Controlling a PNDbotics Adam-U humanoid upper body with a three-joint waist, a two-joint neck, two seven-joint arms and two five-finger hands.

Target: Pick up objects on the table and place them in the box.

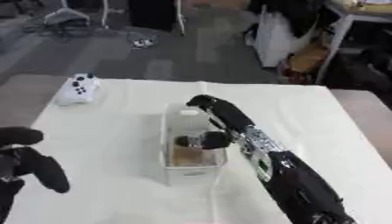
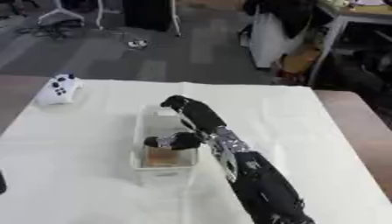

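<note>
Box [image 1: 191, 173], clear plastic, sits mid-table on the white tablecloth [image 1: 115, 175], long side running away from the robot. Table is the biggest thing, cloth covers most of it, brown edge shows at right. Right arm comes in from lower right, black with a silver section, reaches over the box. Right hand [image 1: 218, 111] is above the box's far half, fingers stretched toward the far end, thumb [image 1: 201, 140] sticking out left over the box's middle; nothing seen in its grasp. Left hand [image 1: 30, 164] idle at lower left, fingers relaxed, holding nothing. Brownish object [image 1: 186, 155] lies inside the box's near end. White game controller [image 1: 79, 89] rests near far-left table corner, well apart from the box.
</note>
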